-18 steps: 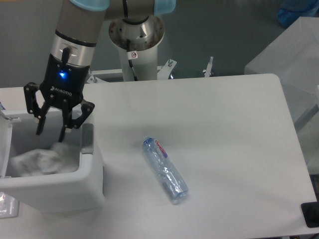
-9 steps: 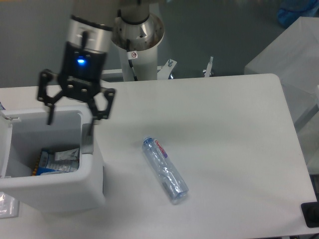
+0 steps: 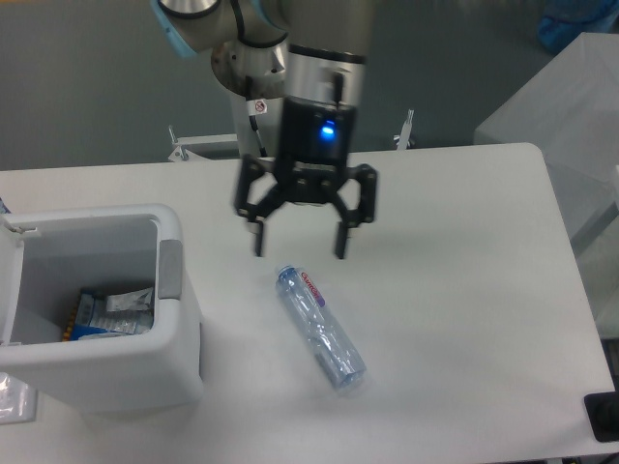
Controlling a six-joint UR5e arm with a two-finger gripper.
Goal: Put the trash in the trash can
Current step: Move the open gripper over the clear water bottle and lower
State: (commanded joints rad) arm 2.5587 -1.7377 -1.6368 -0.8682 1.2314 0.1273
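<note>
A crushed clear bluish bottle [image 3: 320, 328] with a red-pink label lies on the white table [image 3: 464, 290], slanting from upper left to lower right. My gripper [image 3: 300, 246] hangs open and empty high above the bottle's upper end, fingers pointing down. The white trash can [image 3: 106, 362] stands at the left front with its lid open. The crumpled clear-white wrapper [image 3: 114, 311] lies inside it on the bottom.
A grey patch [image 3: 170, 271] marks the can's right wall. The arm's base post [image 3: 253, 106] stands at the table's far edge. A white box [image 3: 571, 106] sits off the table at the right. A dark item [image 3: 603, 418] is at the front right corner.
My gripper has let go of the wrapper, which dropped into the can, then risen and swung right from above the can to above the bottle. The bottle has not moved.
</note>
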